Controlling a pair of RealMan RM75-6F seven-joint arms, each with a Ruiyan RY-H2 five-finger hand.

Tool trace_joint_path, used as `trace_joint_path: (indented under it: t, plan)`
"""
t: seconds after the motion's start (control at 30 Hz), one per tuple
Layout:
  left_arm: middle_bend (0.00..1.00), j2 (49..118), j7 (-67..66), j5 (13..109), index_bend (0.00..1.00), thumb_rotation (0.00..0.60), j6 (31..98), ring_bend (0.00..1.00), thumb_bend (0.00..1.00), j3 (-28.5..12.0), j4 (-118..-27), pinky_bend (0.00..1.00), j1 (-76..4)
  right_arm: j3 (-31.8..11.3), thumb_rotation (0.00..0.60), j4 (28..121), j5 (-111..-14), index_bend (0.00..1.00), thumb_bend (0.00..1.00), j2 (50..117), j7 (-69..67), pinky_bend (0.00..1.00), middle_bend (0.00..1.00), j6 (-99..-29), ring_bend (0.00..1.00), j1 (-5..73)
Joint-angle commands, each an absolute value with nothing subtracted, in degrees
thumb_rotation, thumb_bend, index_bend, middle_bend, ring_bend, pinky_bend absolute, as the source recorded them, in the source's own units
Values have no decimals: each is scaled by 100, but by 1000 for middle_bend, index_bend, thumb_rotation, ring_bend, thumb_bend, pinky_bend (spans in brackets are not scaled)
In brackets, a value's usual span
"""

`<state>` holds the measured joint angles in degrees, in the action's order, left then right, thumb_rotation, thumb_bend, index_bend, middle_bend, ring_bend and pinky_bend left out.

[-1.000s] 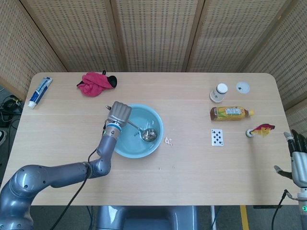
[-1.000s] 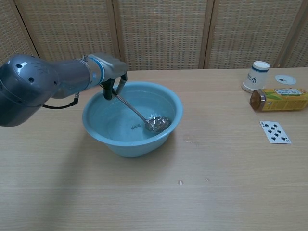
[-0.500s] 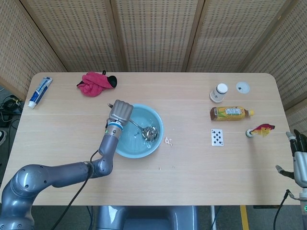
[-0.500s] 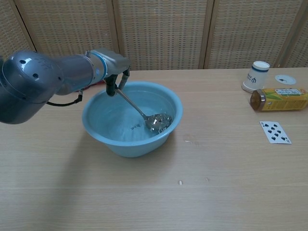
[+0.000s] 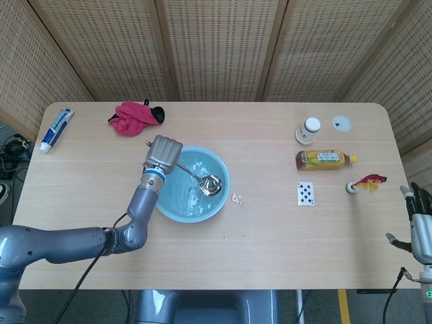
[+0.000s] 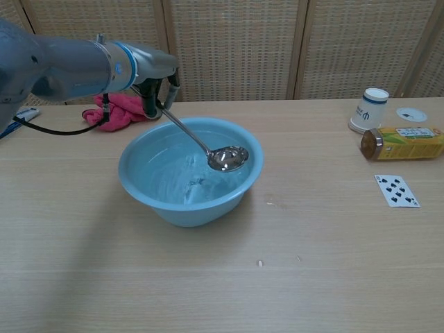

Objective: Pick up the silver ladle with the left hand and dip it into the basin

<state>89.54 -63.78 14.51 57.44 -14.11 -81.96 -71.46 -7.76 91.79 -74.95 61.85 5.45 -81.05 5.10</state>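
Left hand point(image 6: 154, 82), upper left of the chest view, clenched round the top of the ladle point(image 6: 201, 141) handle. Shaft slanting down to the right; bowl of the ladle hanging inside the basin point(image 6: 191, 170), toward its right rim, apparently just clear of the inner wall.

Handling, as a judgement: thin polished steel, so stiff, light and slippery. Long handle with the weight at the far end, hence prone to twisting in a loose grasp. Best held high on the handle, as now, pinched firmly to stop the cup rolling. Basin likely light plastic and easily nudged across the tabletop point(image 6: 312, 263).

Head view only: whole of the toothpaste tube point(image 5: 56, 129) at far left, whole of the red cloth point(image 5: 133, 117), the forearm running up from the lower left to the left hand point(image 5: 164, 153), small toy point(image 5: 365, 182) at right, and the right hand point(image 5: 421, 226) at the lower right edge, off the tabletop, fingers upright and apart, grasping nothing.

Chest view only: depth of the basin, height of the ladle cup relative to the rim, and the fingers wrapped about the handle. Cup, bottle and playing card at right in both.
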Motion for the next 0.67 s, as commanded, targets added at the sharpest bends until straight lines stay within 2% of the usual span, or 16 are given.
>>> trace_joint_path:
  t: [0.03, 0.3, 0.67]
  plan:
    - [963, 8606, -6684, 1119, 730, 600, 6051, 888, 582, -1501, -8664, 950, -7303, -786, 600, 9183, -7479, 0, 0, 6175, 524, 0, 0, -8108, 0, 506]
    - [963, 8158, -7046, 873, 733, 600, 6463, 888, 582, -1533, -9316, 950, -7519, -791, 600, 9208, -7497, 0, 0, 6149, 497, 0, 0, -8135, 0, 497]
    - [963, 7973, -7078, 794, 740, 600, 6678, 888, 582, -1486, -9627, 950, -7616, -798, 600, 9252, -7515, 0, 0, 6120, 489, 0, 0, -8177, 0, 486]
